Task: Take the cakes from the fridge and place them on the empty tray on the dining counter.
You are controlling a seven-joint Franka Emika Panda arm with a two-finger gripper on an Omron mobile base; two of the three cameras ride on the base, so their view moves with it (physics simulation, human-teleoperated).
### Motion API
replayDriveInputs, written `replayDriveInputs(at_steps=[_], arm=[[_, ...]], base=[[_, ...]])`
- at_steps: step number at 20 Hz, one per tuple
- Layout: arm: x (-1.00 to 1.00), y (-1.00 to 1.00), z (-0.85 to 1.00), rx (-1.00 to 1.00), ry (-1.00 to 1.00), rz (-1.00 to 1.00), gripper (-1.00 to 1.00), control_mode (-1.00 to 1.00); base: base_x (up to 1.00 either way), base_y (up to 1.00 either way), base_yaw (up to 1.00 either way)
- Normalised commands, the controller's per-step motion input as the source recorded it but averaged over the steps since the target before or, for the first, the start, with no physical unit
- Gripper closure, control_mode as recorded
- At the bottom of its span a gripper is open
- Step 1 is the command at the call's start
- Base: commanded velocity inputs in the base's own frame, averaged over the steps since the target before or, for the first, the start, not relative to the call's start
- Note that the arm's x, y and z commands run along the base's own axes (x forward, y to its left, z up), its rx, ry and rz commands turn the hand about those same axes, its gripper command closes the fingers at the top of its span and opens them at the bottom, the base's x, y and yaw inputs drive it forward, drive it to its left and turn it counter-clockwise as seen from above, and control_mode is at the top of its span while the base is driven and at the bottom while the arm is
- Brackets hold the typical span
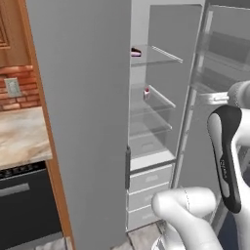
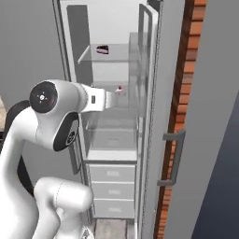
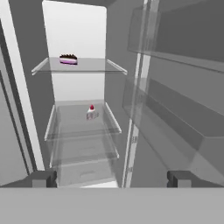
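Observation:
The grey fridge (image 1: 83,112) stands with its right door swung open. On its upper glass shelf lies the dark chocolate cake (image 3: 68,59), which I also pick out from both sides (image 1: 135,52) (image 2: 102,49). One shelf lower sits the white cake with a red top (image 3: 91,113) (image 1: 146,93) (image 2: 120,88). My gripper (image 3: 111,179) is open and holds nothing. It hangs in front of the open compartment, well short of both cakes and roughly level with the upper one. The tray and the dining counter are out of view.
The open fridge door (image 1: 219,63) with its bins stands close on the right of the arm. Grey drawers (image 1: 149,180) fill the fridge's bottom. Left of the fridge are a marble worktop (image 1: 22,136) and a black oven (image 1: 24,205).

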Motion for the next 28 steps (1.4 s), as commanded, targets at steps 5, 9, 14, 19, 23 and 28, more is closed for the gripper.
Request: replayDriveInputs(at_steps=[5,9,14,19,23,28], arm=[[0.00,0.00,0.00,0.00,0.00,0.00,-1.00,1.00],[0.00,0.00,0.00,0.00,0.00,0.00,-1.00,1.00],[0.00,0.00,0.00,0.00,0.00,0.00,-1.00,1.00],[0.00,0.00,0.00,0.00,0.00,0.00,-1.00,1.00],[0.00,0.00,0.00,0.00,0.00,0.00,-1.00,1.00],[0.00,0.00,0.00,0.00,0.00,0.00,-1.00,1.00]], base=[[0.61,0.05,-0.18],[0.55,0.32,-0.16],[0.36,0.58,-0.15],[0.34,0.73,-0.18],[0.41,0.22,-0.07],[0.18,-0.30,0.02]])
